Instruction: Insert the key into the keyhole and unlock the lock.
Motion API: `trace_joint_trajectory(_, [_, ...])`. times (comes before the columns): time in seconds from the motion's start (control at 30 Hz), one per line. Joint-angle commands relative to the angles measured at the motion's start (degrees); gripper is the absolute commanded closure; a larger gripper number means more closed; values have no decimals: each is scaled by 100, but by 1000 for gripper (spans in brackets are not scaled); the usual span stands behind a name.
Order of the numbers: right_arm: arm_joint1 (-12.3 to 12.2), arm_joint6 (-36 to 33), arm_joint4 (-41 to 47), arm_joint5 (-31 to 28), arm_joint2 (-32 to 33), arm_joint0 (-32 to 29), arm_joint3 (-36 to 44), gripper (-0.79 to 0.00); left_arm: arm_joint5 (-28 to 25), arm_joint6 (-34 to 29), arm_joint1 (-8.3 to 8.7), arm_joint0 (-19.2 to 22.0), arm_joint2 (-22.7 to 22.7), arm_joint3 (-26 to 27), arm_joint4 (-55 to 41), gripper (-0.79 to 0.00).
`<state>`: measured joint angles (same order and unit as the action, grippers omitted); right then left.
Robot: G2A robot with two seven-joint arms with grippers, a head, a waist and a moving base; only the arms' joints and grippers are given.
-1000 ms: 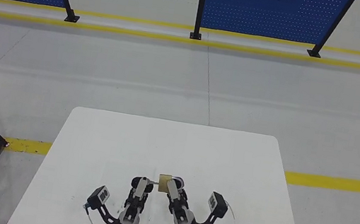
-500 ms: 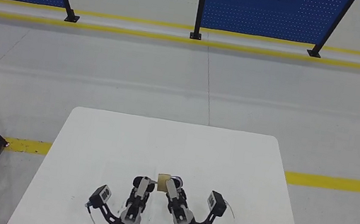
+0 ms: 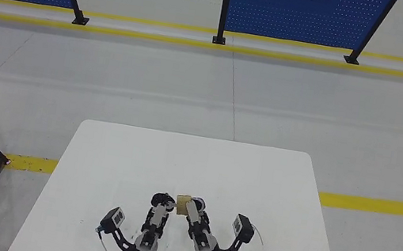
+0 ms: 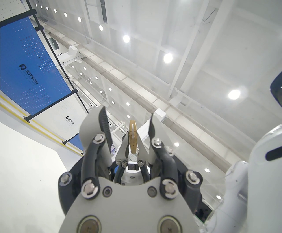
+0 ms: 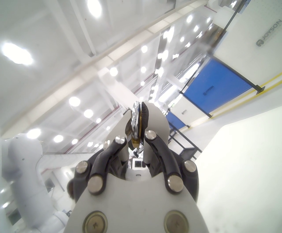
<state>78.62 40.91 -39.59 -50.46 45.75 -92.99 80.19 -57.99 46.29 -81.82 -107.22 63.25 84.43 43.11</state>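
Both stayed nearly in place | right gripper (image 5: 139,107) clenched on lock (image 5: 134,126) | left gripper (image 4: 127,115) released, key (image 4: 132,137) between fingers (image 4: 104,126)

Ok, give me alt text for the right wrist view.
The right tool is shut on a brass-and-silver metal lock, pointing up at a white ceiling with bright round lights. A white table and blue panels are behind it.

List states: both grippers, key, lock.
left gripper: open
key: edge-on in the left gripper's gap, pads clear of it; cannot tell if it is in the keyhole
right gripper: shut on lock
lock: clamped in the right gripper; locked or unlocked, cannot tell
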Motion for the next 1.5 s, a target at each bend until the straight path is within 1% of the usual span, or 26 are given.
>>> trace_joint_trajectory(0.0, [-3, 23, -19, -19, 55, -27, 21, 0, -1, 0, -2, -40, 32, 32, 0, -659])
trace_joint_trajectory(0.03, [-9, 24, -23, -50, 90, -41, 36, 0, -1, 0, 0, -64, 53, 43, 26, -659])
trace_joint_trajectory(0.1, [-29, -19, -46, -132, 169, -76, 67, 0, -1, -1, 17, -105, 102, 63, 160, -606])
trace_joint_trajectory(0.17, [-61, -175, -107, -174, 261, -102, 110, 0, -1, -1, 71, -126, 161, 60, 324, -554])
trace_joint_trajectory(0.2, [-81, -267, -141, -228, 306, -117, 154, 0, -1, -14, 110, -134, 186, 66, 384, -499])
trace_joint_trajectory(0.23, [-102, -360, -173, -262, 360, -139, 191, 0, -1, -53, 158, -139, 193, 72, 429, -462])
trace_joint_trajectory(0.27, [-124, -441, -200, -301, 418, -165, 249, 0, -1, -80, 213, -139, 228, 85, 444, -465])
trace_joint_trajectory(0.37, [-196, -750, -292, -344, 597, -256, 407, 0, -1, -283, 399, -139, 297, 126, 347, -428])
trace_joint_trajectory(0.43, [-234, -959, -214, -327, 691, -317, 516, 0, -1, -472, 532, -155, 311, 182, 208, -459])
trace_joint_trajectory(0.5, [-271, -1266, -66, -318, 747, -343, 597, 0, -1, -706, 667, -174, 321, 236, 60, -437])
trace_joint_trajectory(0.53, [-288, -1417, 15, -285, 779, -347, 630, 0, -1, -756, 729, -179, 342, 282, -44, -409])
trace_joint_trajectory(0.63, [-316, -1770, 424, -279, 794, -338, 702, 0, -1, -989, 898, -185, 318, 344, -289, -388])
trace_joint_trajectory(0.83, [-331, -2305, 828, -31, 762, -243, 723, 0, -1, -1333, 1173, -137, 182, 407, -593, -431])
trace_joint_trajectory(1.0, [-345, -2645, 977, 131, 751, -200, 735, 0, -1, -1377, 1339, -64, 40, 431, -702, -360])
trace_joint_trajectory(1.03, [-347, -2676, 1011, 139, 754, -197, 739, 0, -1, -1354, 1364, -43, 15, 420, -709, -308])
trace_joint_trajectory(1.07, [-349, -2705, 1041, 148, 760, -193, 744, 0, -1, -1329, 1388, -23, -10, 400, -713, -280])
trace_joint_trajectory(1.17, [-355, -2784, 1100, 175, 771, -195, 760, 0, -1, -1257, 1449, 42, -90, 353, -714, -249])
trace_joint_trajectory(1.2, [-358, -2810, 1101, 190, 777, -198, 764, 0, -1, -1242, 1468, 64, -119, 338, -702, -225])
trace_joint_trajectory(1.27, [-362, -2851, 1112, 209, 785, -205, 781, 0, -1, -1209, 1504, 99, -183, 310, -689, -231])
trace_joint_trajectory(1.33, [-366, -2892, 1125, 227, 789, -213, 795, 0, -1, -1164, 1537, 130, -237, 286, -668, -271])
trace_joint_trajectory(1.37, [-368, -2917, 1119, 243, 790, -214, 797, 0, -1, -1133, 1551, 145, -253, 270, -654, -274])
trace_joint_trajectory(1.4, [-370, -2947, 1116, 261, 787, -216, 800, 0, -1, -1104, 1564, 158, -272, 258, -631, -274])
trace_joint_trajectory(1.47, [-372, -3008, 1117, 295, 777, -213, 803, 0, -1, -1045, 1588, 180, -316, 241, -594, -249])
